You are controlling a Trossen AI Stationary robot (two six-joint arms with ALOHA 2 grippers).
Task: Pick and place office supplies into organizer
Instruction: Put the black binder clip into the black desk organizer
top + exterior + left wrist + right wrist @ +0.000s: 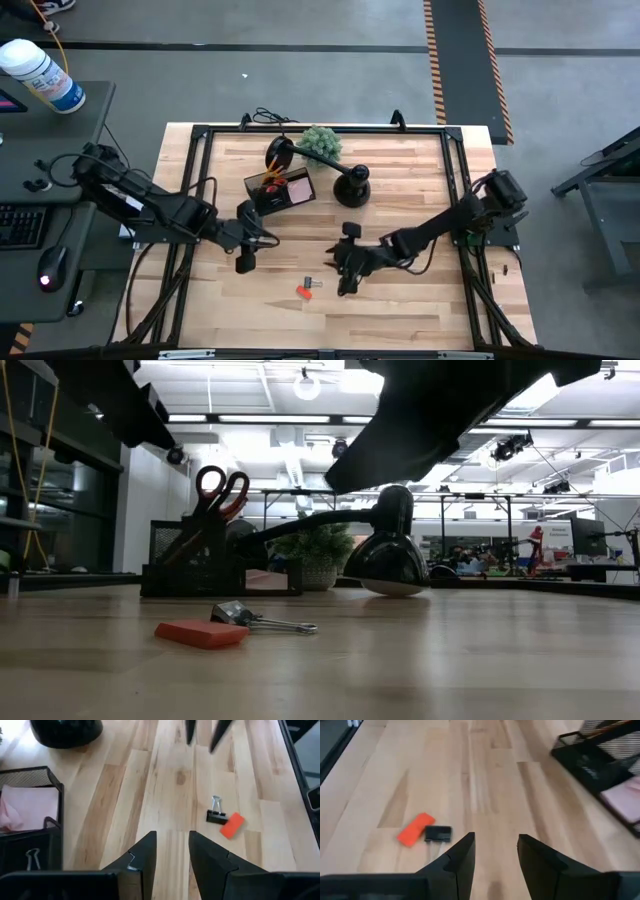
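Both arms reach inward low over the table, left gripper [247, 262] and right gripper [345, 285] each parted, holding nothing.

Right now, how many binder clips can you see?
2. One black binder clip lies on the table beside the orange eraser. Another clip sits inside the organizer. More may be hidden there.

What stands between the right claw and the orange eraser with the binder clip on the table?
Nothing visible. Bare wood lies between the open right claw and the orange eraser with the binder clip touching it.
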